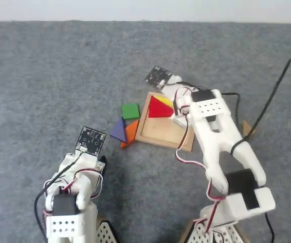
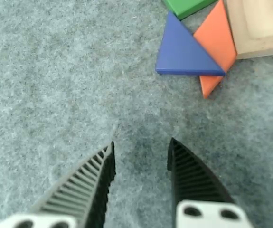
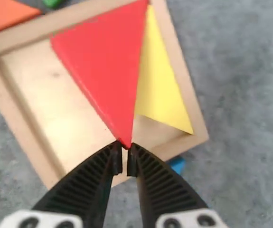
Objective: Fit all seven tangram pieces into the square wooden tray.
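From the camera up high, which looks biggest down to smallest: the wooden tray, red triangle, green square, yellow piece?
1. The wooden tray.
2. The red triangle, then the green square.
3. The yellow piece: just a strip shows beside the red triangle.

**Right Gripper at the Tray**

The right gripper (image 3: 125, 154) pinches the pointed tip of the red triangular piece (image 3: 105, 71), with its black ribbed fingers (image 3: 98, 175) almost together. This piece lies in the square wooden tray (image 3: 17, 128), one edge against a yellow triangular piece (image 3: 157, 90). A small blue piece (image 3: 176, 165) sits just outside the tray rim on the grey carpet (image 3: 240, 95). An orange piece (image 3: 3, 14) lies beyond the opposite rim.
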